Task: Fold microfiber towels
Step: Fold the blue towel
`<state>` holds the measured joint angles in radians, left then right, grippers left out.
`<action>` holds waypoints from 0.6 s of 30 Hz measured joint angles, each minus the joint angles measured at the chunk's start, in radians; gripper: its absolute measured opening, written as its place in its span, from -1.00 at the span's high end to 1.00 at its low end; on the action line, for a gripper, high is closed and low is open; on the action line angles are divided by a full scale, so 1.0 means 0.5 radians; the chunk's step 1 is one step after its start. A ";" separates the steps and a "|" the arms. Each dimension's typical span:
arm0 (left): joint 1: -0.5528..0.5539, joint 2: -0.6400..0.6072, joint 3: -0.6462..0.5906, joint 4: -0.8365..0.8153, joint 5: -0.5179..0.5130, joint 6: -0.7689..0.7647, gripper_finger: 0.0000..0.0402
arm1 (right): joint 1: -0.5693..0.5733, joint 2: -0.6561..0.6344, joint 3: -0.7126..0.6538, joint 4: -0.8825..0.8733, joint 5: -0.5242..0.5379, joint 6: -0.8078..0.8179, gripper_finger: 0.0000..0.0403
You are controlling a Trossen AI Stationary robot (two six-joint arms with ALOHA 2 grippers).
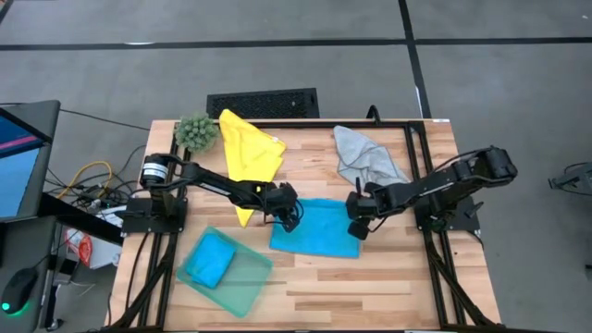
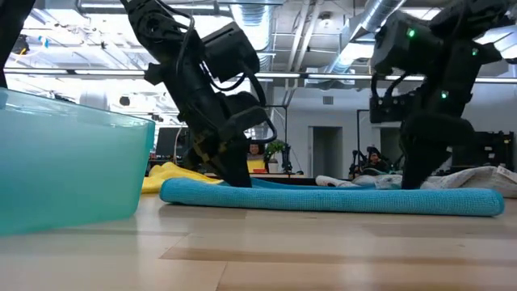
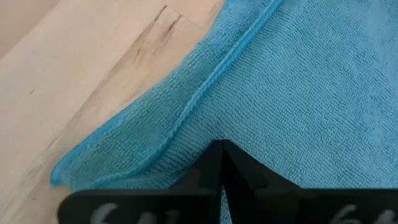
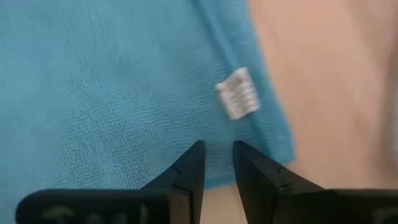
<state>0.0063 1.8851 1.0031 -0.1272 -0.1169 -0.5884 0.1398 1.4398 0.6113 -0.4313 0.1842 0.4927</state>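
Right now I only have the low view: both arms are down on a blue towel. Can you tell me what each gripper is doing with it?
Observer: The left gripper is shut, its fingers pinching the blue towel near a folded corner.
Operator: And the right one?
Observer: The right gripper is at the towel's opposite edge, jaws slightly apart, beside a small white tag.
Operator: What else is on the table?
Observer: From above, a yellow towel and a grey towel lie at the far side.
Operator: Is the bin empty?
Observer: No, the teal bin holds a folded blue cloth.
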 joint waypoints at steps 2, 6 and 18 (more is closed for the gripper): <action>0.000 0.004 0.033 -0.041 0.001 -0.009 1.00 | 0.000 -0.091 0.002 0.003 0.056 0.003 0.47; 0.001 -0.022 0.155 -0.201 0.042 0.029 1.00 | 0.041 -0.311 0.002 -0.004 0.085 0.059 0.47; -0.163 -0.363 0.344 -0.599 0.172 0.247 1.00 | 0.683 -0.367 0.005 0.253 0.211 0.420 0.47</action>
<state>-0.0750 1.7036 1.1750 -0.4266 -0.0311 -0.4648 0.4815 1.2564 0.6140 -0.3047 0.2897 0.7026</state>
